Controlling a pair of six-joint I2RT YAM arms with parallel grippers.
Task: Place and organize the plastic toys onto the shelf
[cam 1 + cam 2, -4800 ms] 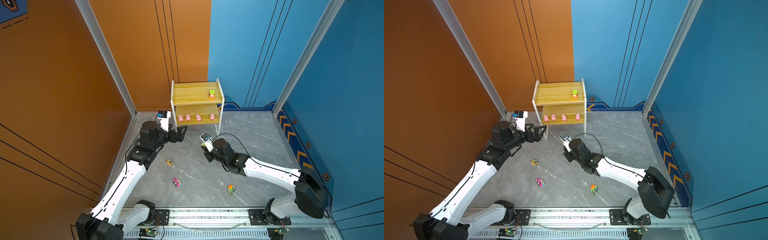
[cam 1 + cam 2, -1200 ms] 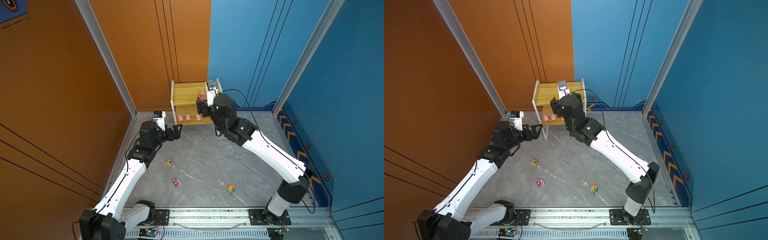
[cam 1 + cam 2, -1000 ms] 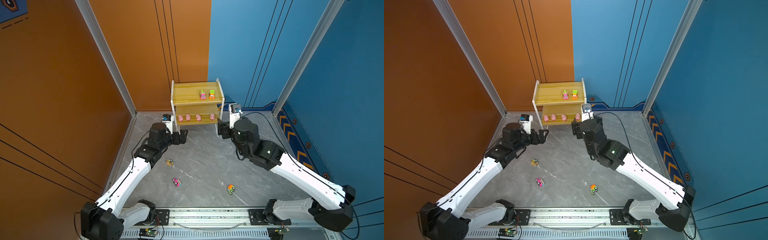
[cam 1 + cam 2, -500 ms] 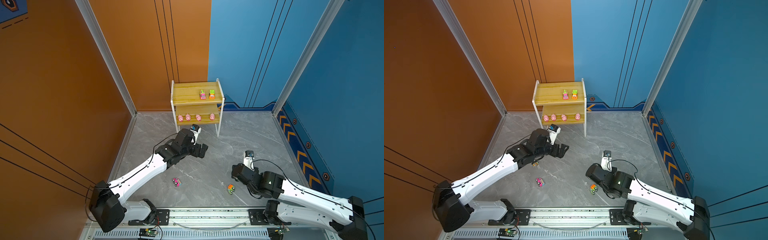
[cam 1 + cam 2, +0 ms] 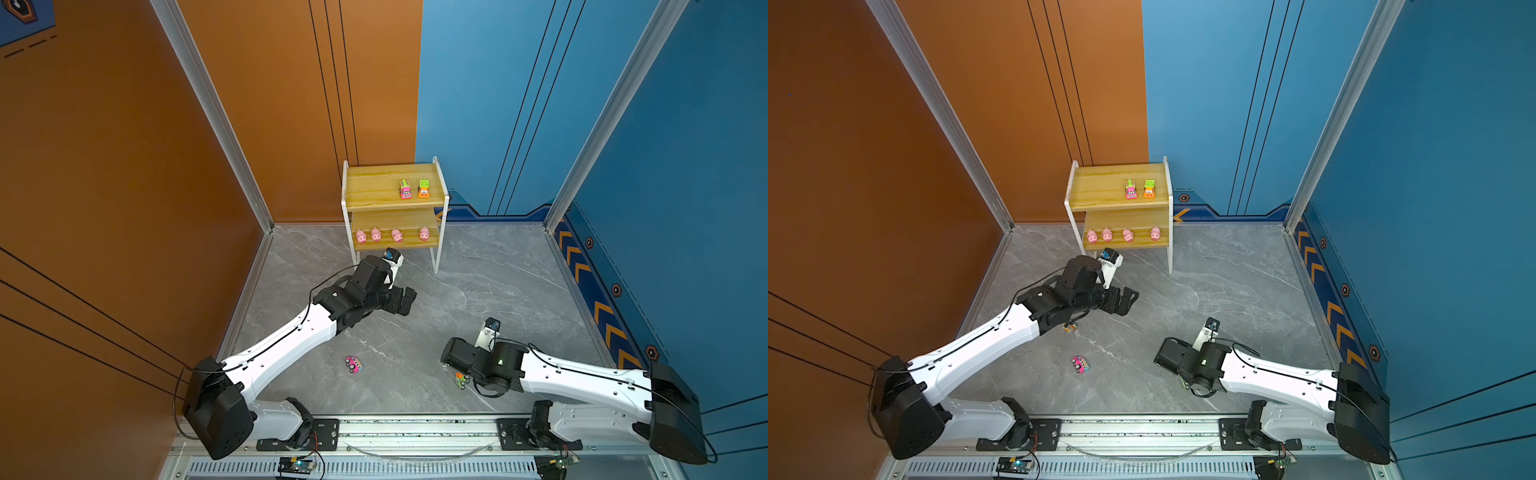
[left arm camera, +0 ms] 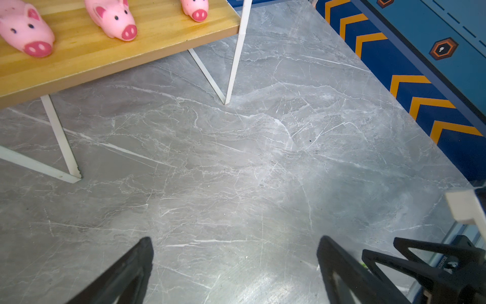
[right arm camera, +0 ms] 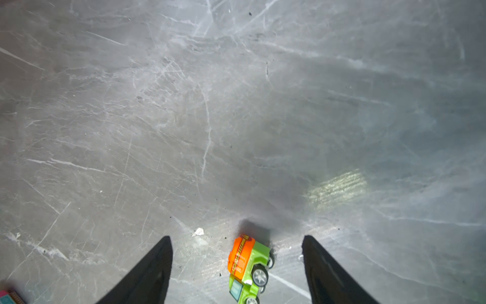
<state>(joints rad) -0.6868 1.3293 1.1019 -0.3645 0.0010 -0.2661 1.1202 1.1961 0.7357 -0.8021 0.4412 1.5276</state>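
We see four pink pigs (image 5: 376, 235) in a row on the lower board of the shelf (image 5: 374, 187) and two vehicles (image 5: 406, 189) side by side on top; a green-and-orange truck (image 7: 247, 268) lies on the floor below the right gripper (image 7: 236, 237)'s spread fingers, untouched; a pink vehicle (image 5: 353, 364) lies apart. The left gripper (image 6: 236, 238) hangs released and empty over the grey marbled floor (image 5: 478, 282); lettering (image 6: 444, 260) on a black gripper part is too small to read; orange and blue walls (image 5: 685, 166) and a chevron band (image 5: 606, 316) surround us.

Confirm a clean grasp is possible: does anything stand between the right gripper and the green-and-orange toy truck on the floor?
Nothing visible. The green-and-orange toy truck lies below the open right gripper, with only bare grey marble floor on either side.
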